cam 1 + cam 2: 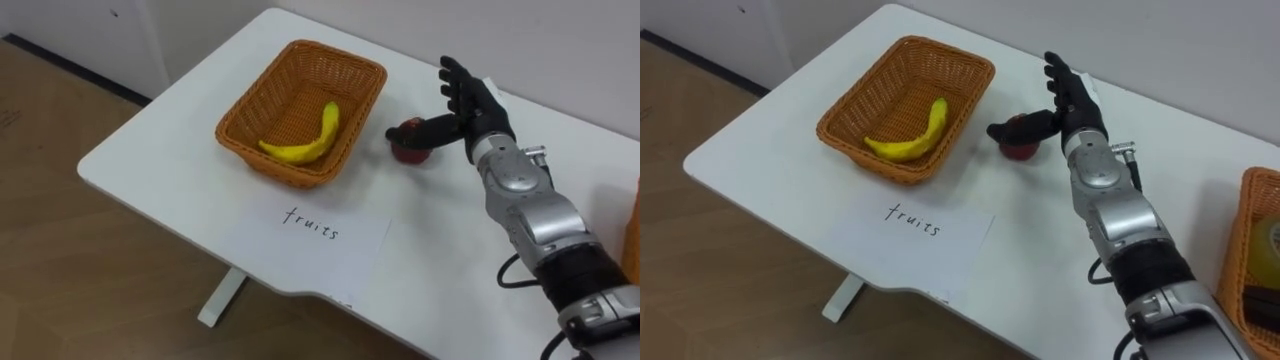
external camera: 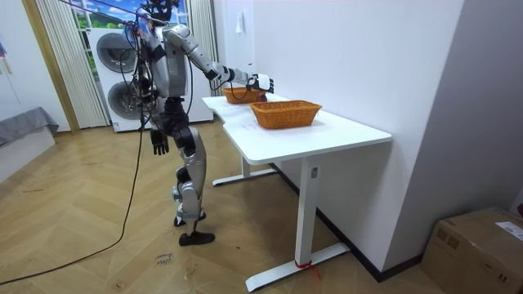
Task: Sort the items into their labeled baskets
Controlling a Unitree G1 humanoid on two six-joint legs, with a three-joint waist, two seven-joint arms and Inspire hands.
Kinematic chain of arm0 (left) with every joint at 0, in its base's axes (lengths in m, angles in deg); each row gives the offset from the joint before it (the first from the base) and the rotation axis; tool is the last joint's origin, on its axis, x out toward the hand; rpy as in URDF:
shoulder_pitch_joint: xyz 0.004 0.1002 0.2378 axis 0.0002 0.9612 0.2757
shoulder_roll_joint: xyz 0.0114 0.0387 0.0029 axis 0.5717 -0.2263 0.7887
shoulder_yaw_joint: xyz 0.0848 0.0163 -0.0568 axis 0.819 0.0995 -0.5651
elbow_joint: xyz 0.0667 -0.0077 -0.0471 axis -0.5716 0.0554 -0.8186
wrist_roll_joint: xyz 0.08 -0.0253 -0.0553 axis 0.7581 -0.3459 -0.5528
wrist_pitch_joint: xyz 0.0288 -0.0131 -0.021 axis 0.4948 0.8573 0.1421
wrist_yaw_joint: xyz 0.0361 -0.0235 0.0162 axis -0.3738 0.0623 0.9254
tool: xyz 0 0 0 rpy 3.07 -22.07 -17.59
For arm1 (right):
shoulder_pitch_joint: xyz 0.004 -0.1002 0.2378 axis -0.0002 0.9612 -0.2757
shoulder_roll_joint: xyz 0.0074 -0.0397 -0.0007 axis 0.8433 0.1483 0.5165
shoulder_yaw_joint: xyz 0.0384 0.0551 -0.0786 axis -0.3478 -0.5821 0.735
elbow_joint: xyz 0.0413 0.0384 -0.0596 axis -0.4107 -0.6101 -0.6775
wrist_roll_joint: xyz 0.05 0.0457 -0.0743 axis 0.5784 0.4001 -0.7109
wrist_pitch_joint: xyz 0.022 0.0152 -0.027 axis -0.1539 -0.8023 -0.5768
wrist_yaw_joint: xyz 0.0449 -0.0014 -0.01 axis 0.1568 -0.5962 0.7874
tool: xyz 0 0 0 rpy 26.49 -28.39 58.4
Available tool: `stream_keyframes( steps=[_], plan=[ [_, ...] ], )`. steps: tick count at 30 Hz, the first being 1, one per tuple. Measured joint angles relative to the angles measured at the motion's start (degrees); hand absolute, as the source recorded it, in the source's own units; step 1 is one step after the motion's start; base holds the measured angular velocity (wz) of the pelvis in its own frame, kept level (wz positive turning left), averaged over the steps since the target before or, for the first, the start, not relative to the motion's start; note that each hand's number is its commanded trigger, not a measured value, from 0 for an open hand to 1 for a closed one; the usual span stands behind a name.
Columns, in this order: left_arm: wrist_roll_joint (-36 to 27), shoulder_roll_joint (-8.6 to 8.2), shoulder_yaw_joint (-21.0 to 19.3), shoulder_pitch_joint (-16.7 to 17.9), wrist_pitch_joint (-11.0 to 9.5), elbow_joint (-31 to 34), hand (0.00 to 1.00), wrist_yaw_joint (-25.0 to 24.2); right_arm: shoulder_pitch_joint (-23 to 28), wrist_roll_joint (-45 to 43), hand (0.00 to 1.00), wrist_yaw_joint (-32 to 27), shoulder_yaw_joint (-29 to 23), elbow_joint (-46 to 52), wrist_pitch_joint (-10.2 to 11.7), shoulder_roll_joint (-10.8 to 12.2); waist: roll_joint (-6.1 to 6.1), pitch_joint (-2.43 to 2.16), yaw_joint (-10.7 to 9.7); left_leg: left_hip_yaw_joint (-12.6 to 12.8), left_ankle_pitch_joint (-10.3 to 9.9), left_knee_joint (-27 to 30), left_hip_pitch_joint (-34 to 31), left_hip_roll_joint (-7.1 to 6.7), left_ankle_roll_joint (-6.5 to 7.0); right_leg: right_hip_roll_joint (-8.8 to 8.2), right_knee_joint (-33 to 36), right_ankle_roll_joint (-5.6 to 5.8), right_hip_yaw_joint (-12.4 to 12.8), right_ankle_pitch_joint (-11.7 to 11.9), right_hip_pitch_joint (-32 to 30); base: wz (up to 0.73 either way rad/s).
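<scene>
In the room view, a washing machine [image 2: 114, 59] stands at the far left. The robot stands in front of it, at the far end of the white table [image 1: 150, 150]. Its left hand [image 2: 159, 144] hangs at its side, away from the table; that hand is open. Its right arm reaches out over the tabletop, where 2 baskets sit.

From the head camera, the left basket [image 1: 290, 172] is orange wicker and holds 1 banana [image 1: 305, 140], lying along its near right wall. In front of that basket a sheet of paper [image 1: 310, 235] with handwriting lies flat on the table. Just right of the basket, on the tabletop and not in it, sits a red apple [image 1: 408, 152]. The right hand [image 1: 470, 100] is at the apple's right side. Its fingers are straight and point up and away, and its thumb hovers above the apple, not touching it. The hand is open, not clasped around the fruit.

At the right edge is the second basket [image 1: 1240, 230], well apart from the apple. It holds a yellowish item and a dark item, both cut off by the frame.
</scene>
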Motion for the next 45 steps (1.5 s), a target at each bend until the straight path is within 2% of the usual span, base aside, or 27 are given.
stream_keyframes(
  steps=[12,16,25,30,38,45],
  plan=[
    [-0.13,0.08,0.01,-0.35,0.01,0.01,0.00,-0.11,0.00,-1.80,0.00,0.66,0.14,-3.09,0.00,0.00,-0.21,0.23,-0.04,-0.01,0.00,0.03,-0.65,-0.02,-0.01,0.00,0.00,-0.01,0.18,0.01,-0.70,0.00],
    [-0.16,0.42,0.06,-1.08,0.01,0.03,0.00,-0.11,-0.01,-2.07,0.00,0.65,1.63,-3.70,0.00,-0.20,-0.22,0.21,-0.06,-0.04,0.00,0.03,-0.98,0.01,-0.03,0.04,0.01,-0.01,0.12,0.01,-1.03,0.00],
    [0.30,1.18,0.37,-2.58,-1.85,-0.06,0.00,-0.02,-0.35,-2.17,0.00,0.56,1.67,-6.01,0.10,-0.80,-0.36,0.10,0.32,0.18,0.28,0.09,-3.58,0.01,0.00,-0.14,0.63,-0.05,0.29,0.03,-4.23,0.00],
    [0.30,1.15,0.36,-2.66,-2.61,-0.29,0.00,0.13,-2.58,-2.23,0.00,0.39,1.64,-10.04,2.04,-1.11,-0.06,0.29,0.43,0.21,0.37,0.12,-3.61,-0.11,0.14,-0.74,0.88,-0.03,-0.08,0.02,-4.54,0.00],
    [0.29,1.16,0.37,-4.56,-2.87,-1.36,0.00,0.15,-2.98,-2.25,0.00,-0.01,1.64,-11.17,3.30,-1.28,0.56,0.73,1.21,0.16,0.38,0.15,-4.27,-0.17,0.17,-0.80,0.89,-0.03,-0.27,0.02,-4.86,0.00],
    [0.29,1.16,0.39,-4.88,-2.95,-2.27,0.00,0.15,-2.99,-2.26,0.00,-0.02,1.64,-11.82,4.49,-1.29,0.58,0.75,1.25,0.16,0.38,0.12,-4.37,-0.18,0.17,-0.80,0.89,-0.03,-0.26,0.02,-5.01,0.00]
  ],
)
